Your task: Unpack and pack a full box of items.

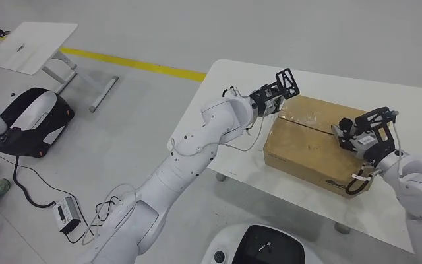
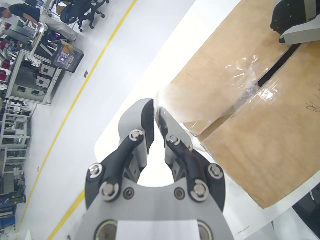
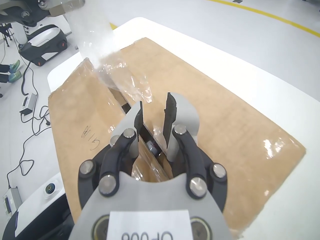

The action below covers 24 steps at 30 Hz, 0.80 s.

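The box (image 1: 310, 148) rests on the bench (image 1: 227, 82). Left claw (image 2: 155, 111): at its 10 o'clock corner, tape strip (image 3: 92, 33) between. Right claw (image 3: 155, 106): above its 3 o'clock end.

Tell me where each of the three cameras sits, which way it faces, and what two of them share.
Top view: above the arms, looking down at table and cardboard box; both arms show, left gripper and right gripper at opposite box ends.
Left wrist view: on the left wrist, along its shut gripper pinching the clear tape.
Right wrist view: on the right wrist, past its open gripper at the box seam.
Both wrist views share tape and seam.
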Motion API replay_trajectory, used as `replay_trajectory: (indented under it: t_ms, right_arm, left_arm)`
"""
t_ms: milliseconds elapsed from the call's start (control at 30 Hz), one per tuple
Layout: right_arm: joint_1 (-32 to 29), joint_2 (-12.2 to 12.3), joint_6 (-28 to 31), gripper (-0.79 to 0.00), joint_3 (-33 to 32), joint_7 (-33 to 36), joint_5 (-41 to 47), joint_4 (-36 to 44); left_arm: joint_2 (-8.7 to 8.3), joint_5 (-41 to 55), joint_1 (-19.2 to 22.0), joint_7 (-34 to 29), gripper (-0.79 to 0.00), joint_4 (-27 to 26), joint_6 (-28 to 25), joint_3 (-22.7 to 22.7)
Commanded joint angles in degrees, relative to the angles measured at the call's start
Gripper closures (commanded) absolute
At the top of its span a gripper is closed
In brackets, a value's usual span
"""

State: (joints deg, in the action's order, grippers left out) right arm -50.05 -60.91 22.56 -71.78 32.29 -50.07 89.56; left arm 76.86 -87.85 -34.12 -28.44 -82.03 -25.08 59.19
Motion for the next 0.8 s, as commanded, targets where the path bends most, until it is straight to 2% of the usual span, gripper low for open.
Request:
replay_trajectory:
  t_ms: [0,233,333,733,767]
  right_arm:
    - [0.04,0.02,-0.05,-0.305,-0.18,-0.07,-0.02,0.34]
    - [0.47,0.25,3.14,-0.603,-0.81,2.23,2.36,3.66]
    - [1.07,0.24,3.92,-0.705,-0.51,3.35,3.65,3.63]
    - [6.61,-0.81,5.24,-0.606,5.25,4.81,4.15,-2.70]
    - [7.12,-0.94,4.81,-0.566,5.75,4.45,3.60,-3.26]
  left_arm:
    - [0.03,0.04,-0.14,0.60,0.000,-0.14,0.13,0.00]
    - [0.02,3.74,-0.32,1.70,0.000,0.72,-2.25,1.13]
    - [0.01,5.76,-0.22,1.68,0.000,1.35,-3.52,1.65]
    - [-0.07,11.36,0.71,1.91,0.000,3.54,-6.77,2.93]
    - [-0.10,11.38,0.67,2.02,0.000,3.55,-6.81,2.99]
